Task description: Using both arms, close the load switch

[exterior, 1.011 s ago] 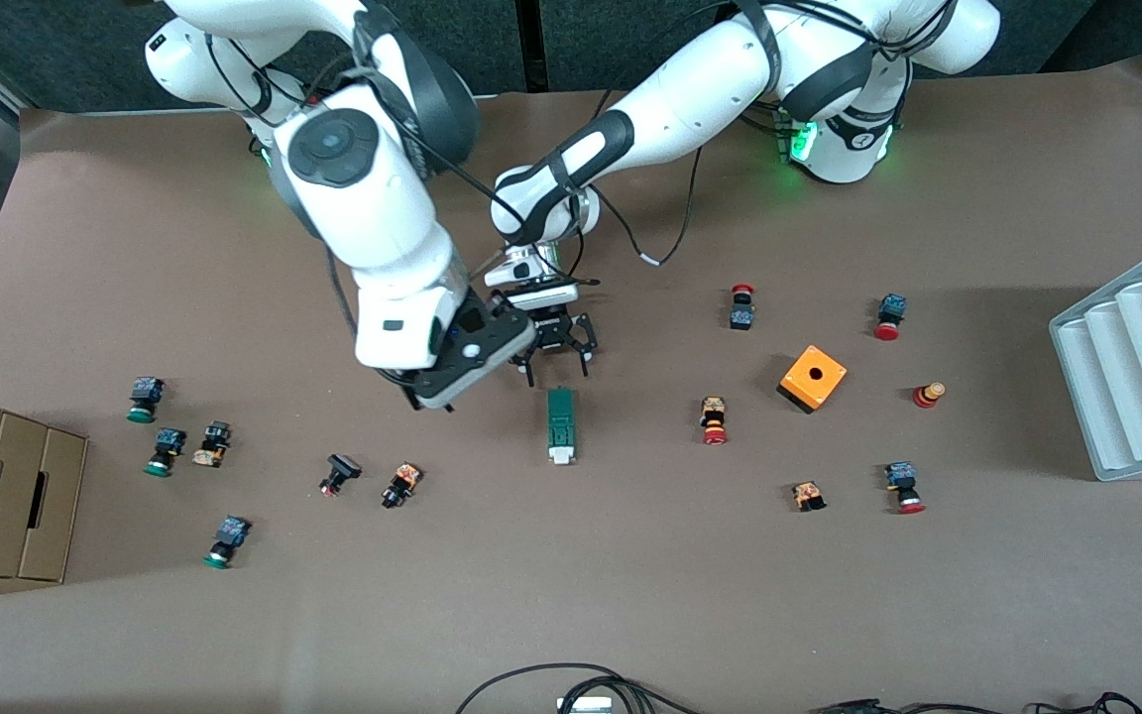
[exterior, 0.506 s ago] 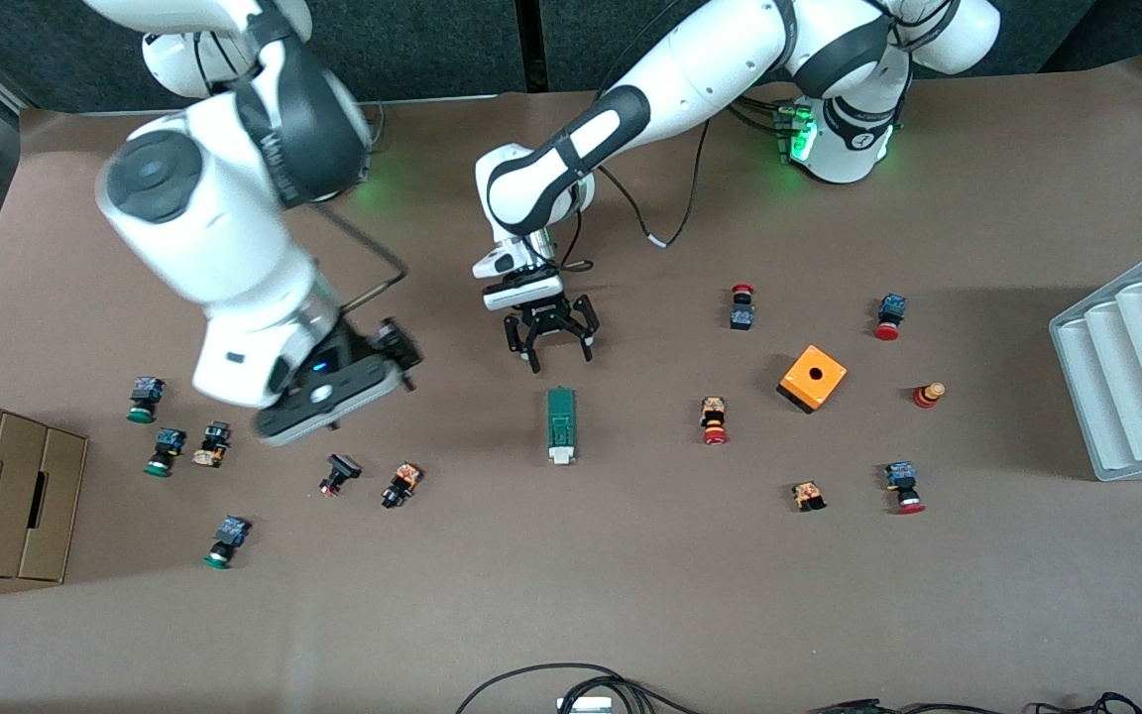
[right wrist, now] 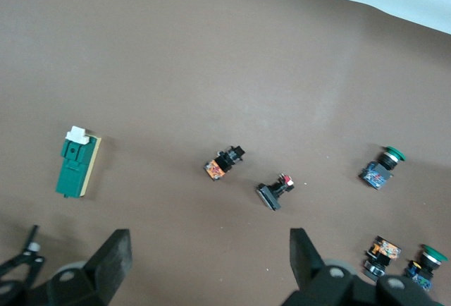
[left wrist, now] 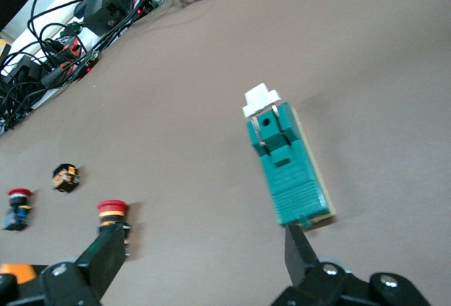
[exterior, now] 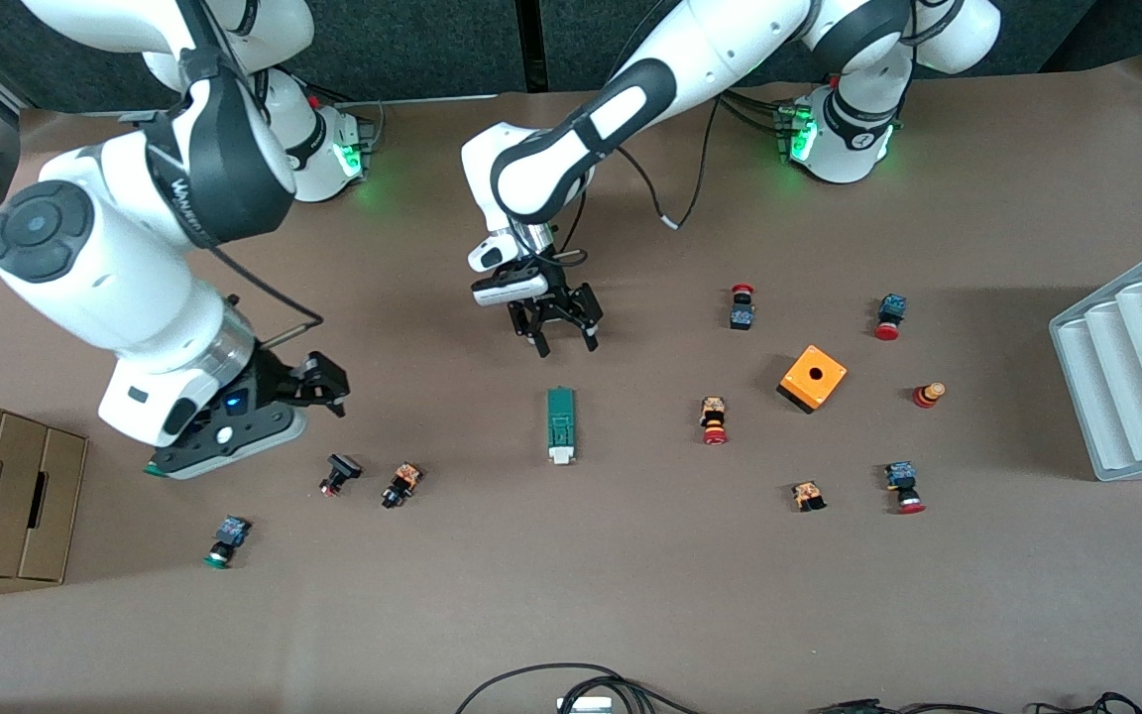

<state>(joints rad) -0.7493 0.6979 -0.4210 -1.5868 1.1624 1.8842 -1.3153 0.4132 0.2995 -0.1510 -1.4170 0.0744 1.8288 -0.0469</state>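
Load switch (exterior: 560,424) is lying flat on the brown table (exterior: 571,595) near its middle, its white handle end pointing toward the front camera, with open table all around it. The closest clutter is sitting well apart: a small button with an orange body (exterior: 401,485) toward the right arm's end and a red-capped button (exterior: 714,420) toward the left arm's end, with an orange box (exterior: 813,377) past that. A grey rack (exterior: 1136,367) and cardboard boxes (exterior: 1,496) are lining the table's two ends.

Left gripper (exterior: 561,332) is hanging with its fingers spread wide and holding nothing, over bare table just farther from the front camera than the switch's green end. Its wrist view is showing the switch (left wrist: 285,165) close up, one fingertip (left wrist: 299,249) just short of it, not touching (the white handle (left wrist: 261,100) lies at the other end).

Right gripper (exterior: 318,382) is hovering well apart from the switch, over the clutter at its own end, fingers also spread wide and empty. Its wrist view is picking out green-capped buttons (right wrist: 380,168) that the arm partly hides from the front.
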